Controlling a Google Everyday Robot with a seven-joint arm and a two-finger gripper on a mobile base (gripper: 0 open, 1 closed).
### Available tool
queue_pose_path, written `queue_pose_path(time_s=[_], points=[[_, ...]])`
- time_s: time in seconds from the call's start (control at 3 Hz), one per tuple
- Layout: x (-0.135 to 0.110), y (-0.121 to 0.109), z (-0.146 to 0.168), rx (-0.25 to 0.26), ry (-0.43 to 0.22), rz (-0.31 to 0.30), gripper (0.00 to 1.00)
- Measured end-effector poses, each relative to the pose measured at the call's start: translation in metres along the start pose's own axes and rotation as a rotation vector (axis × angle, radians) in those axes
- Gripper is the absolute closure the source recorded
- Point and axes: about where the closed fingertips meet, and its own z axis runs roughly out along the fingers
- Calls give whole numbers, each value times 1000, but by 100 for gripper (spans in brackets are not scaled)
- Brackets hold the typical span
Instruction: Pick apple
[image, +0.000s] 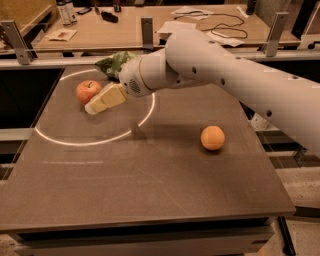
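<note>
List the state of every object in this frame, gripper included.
apple: upright on the table, not lifted.
gripper: low over the table, tip right beside the apple; contact unclear.
orange: resting alone on the table, well apart from the arm.
green bag: crumpled, lying near the table's far edge, partly hidden by the arm.
</note>
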Motion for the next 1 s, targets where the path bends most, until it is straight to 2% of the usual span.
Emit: queue_pose_path(time_s=[1.0], points=[[-21, -3, 62, -77, 56, -39, 0]])
